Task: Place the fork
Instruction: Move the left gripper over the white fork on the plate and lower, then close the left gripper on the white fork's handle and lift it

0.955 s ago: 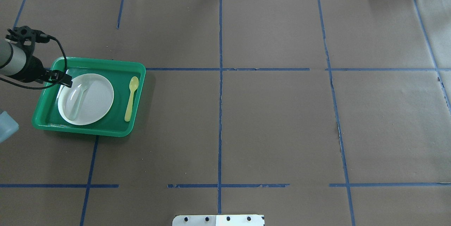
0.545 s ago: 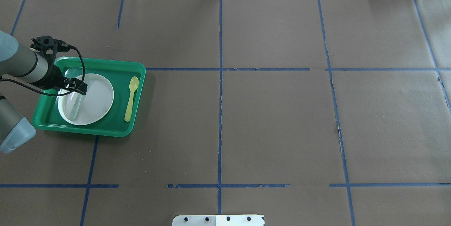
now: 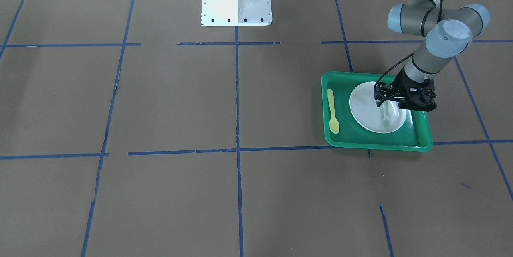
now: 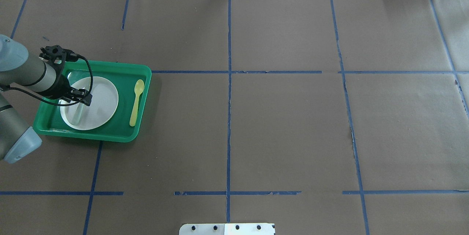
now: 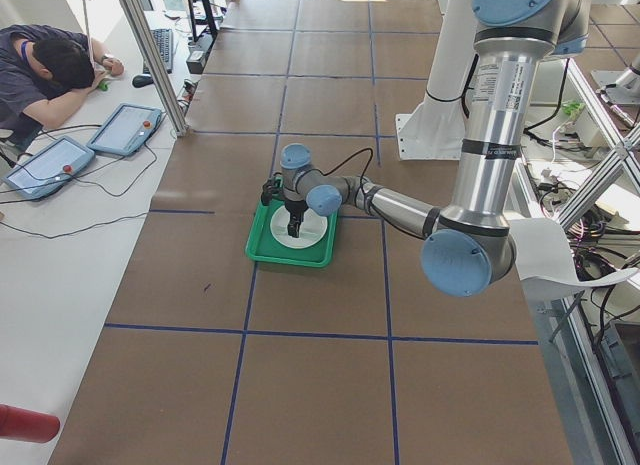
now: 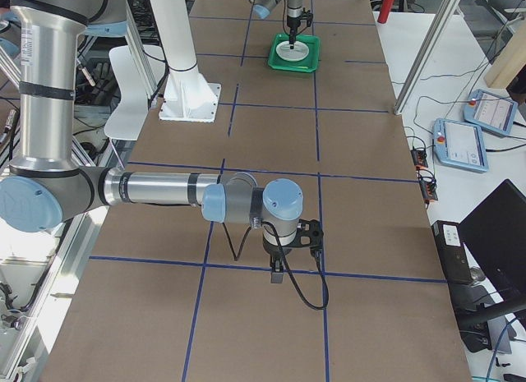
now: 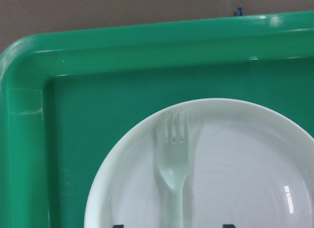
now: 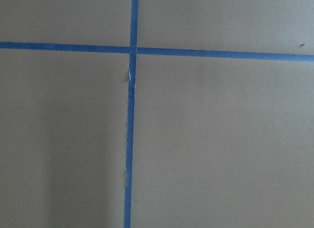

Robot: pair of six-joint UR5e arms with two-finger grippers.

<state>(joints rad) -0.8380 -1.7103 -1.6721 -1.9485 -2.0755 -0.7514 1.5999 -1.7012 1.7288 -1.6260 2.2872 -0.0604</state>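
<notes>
The pale whitish-green fork (image 7: 172, 159) lies flat on a white plate (image 7: 245, 154), tines toward the tray's far rim. It also shows in the overhead view (image 4: 77, 114) and the front view (image 3: 386, 119). My left gripper (image 4: 82, 98) hangs just over the plate (image 4: 104, 106), open, its two dark fingertips (image 7: 118, 225) on either side of the fork's handle. It holds nothing. My right gripper (image 6: 278, 272) shows only in the right side view, far from the tray, over bare brown table; I cannot tell whether it is open or shut.
The plate sits in a green tray (image 4: 110, 65) with a raised rim at the table's left. A yellow spoon (image 4: 136, 103) lies in the tray to the plate's right. Blue tape lines cross the brown table cover.
My left gripper has moved from the tray's left rim to the right and down over the plate, and now straddles the fork's handle. The fork, plate and spoon have not moved.
</notes>
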